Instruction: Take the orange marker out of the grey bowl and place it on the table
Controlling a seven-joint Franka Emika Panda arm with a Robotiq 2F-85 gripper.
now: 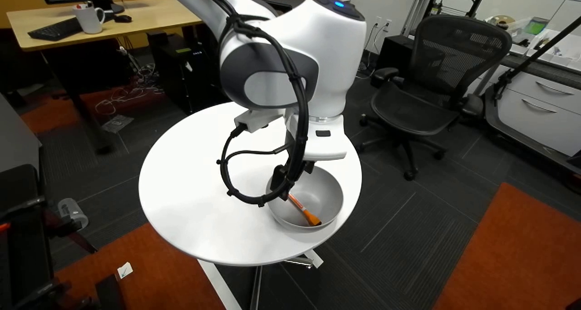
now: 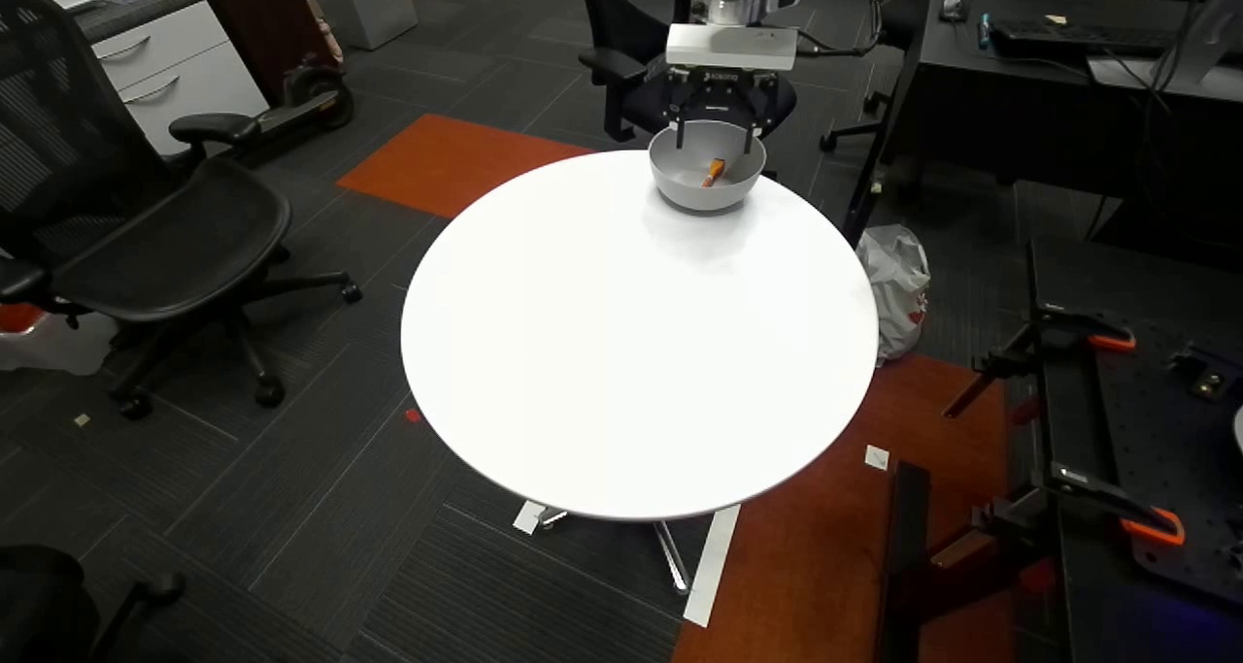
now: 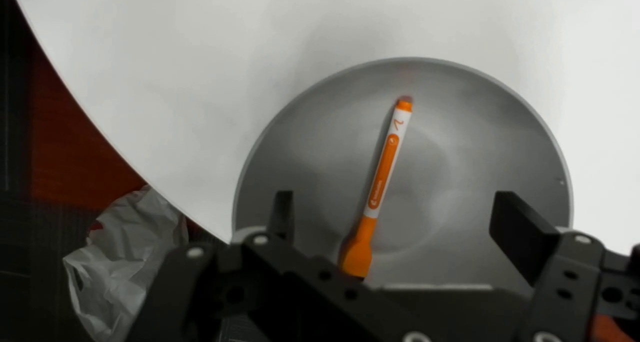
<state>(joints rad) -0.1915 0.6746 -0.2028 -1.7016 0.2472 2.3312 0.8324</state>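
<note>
The orange marker (image 3: 382, 174) has an orange and white barrel and a wide orange end. It lies inside the grey bowl (image 3: 475, 151), and shows there in both exterior views (image 1: 303, 209) (image 2: 715, 171). The bowl stands near the edge of the round white table (image 2: 631, 352). My gripper (image 3: 395, 202) is open and empty, pointing down over the bowl. In the wrist view its fingers are on either side of the marker, apart from it. In an exterior view the fingertips (image 2: 714, 146) overlap the bowl's inside; their exact height is unclear. Cables partly hide the gripper in an exterior view (image 1: 290, 183).
Black cables (image 1: 297, 101) loop down beside the wrist. A black office chair (image 1: 435, 74) stands beyond the table. A white plastic bag (image 2: 895, 289) is on the floor by the table edge. A black workbench with clamps (image 2: 1146, 430) stands nearby.
</note>
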